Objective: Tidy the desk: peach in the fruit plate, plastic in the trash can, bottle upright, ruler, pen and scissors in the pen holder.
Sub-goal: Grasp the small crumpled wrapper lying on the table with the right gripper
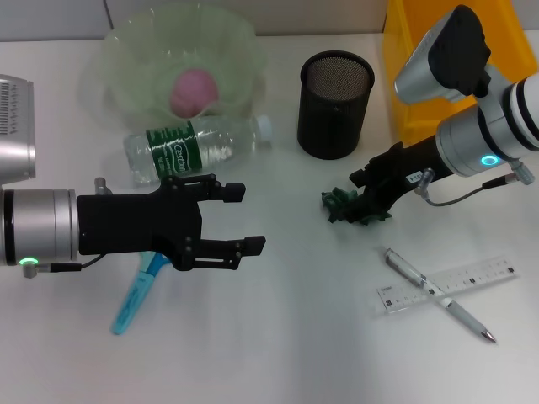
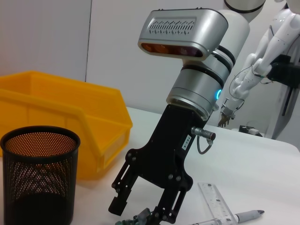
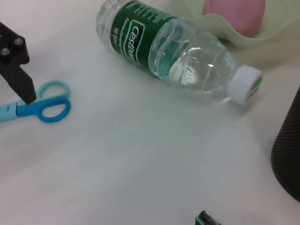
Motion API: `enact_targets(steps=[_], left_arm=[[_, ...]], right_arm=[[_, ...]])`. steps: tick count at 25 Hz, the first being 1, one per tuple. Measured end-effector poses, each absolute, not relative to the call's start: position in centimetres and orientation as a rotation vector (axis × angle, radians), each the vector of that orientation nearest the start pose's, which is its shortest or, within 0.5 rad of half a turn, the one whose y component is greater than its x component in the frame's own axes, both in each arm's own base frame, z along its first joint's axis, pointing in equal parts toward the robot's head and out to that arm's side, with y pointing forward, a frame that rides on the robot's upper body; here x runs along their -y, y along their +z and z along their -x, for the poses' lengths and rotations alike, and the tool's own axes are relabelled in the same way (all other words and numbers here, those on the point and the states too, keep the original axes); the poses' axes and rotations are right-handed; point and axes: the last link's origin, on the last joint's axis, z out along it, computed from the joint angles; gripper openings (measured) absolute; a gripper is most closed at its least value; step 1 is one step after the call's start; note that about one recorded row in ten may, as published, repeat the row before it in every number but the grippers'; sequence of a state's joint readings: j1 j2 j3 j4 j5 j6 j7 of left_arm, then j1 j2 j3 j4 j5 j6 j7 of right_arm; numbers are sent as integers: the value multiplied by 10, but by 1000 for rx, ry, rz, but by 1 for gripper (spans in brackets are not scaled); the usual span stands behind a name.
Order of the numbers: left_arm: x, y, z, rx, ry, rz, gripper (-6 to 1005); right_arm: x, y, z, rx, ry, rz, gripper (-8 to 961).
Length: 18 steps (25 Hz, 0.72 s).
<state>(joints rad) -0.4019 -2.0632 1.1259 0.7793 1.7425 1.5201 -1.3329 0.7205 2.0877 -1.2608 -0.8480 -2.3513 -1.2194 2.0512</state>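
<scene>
Right hand [image 1: 364,204] low over crumpled dark-green plastic scrap [image 1: 338,204] on white desk [image 1: 295,337], fingers apart astride it. Scrap looks light, soft, springy; pinch bulk at centre. Left hand [image 1: 244,220] open above blue scissors [image 1: 139,290].

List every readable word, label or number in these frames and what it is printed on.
"Cestbon": green label of the bottle lying on its side; the smaller print beneath is too blurred.
Ruler: graduation marks only, numbers too small to read.
Right gripper: small white sticker on its mount, unreadable.
</scene>
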Motion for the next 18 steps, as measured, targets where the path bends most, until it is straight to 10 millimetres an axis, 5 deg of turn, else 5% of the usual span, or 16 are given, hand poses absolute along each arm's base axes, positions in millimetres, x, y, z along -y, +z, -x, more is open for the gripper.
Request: enact_targets(steps=[13,18], left_arm=[[-303,-23,245,394,-671,2891,812],[-303,-23,245,392,-671,2890,813]], right_arm=[[-384,-56,-206,-681,-212,2806,664],[-384,-56,-207,-680,-212,2800,462]])
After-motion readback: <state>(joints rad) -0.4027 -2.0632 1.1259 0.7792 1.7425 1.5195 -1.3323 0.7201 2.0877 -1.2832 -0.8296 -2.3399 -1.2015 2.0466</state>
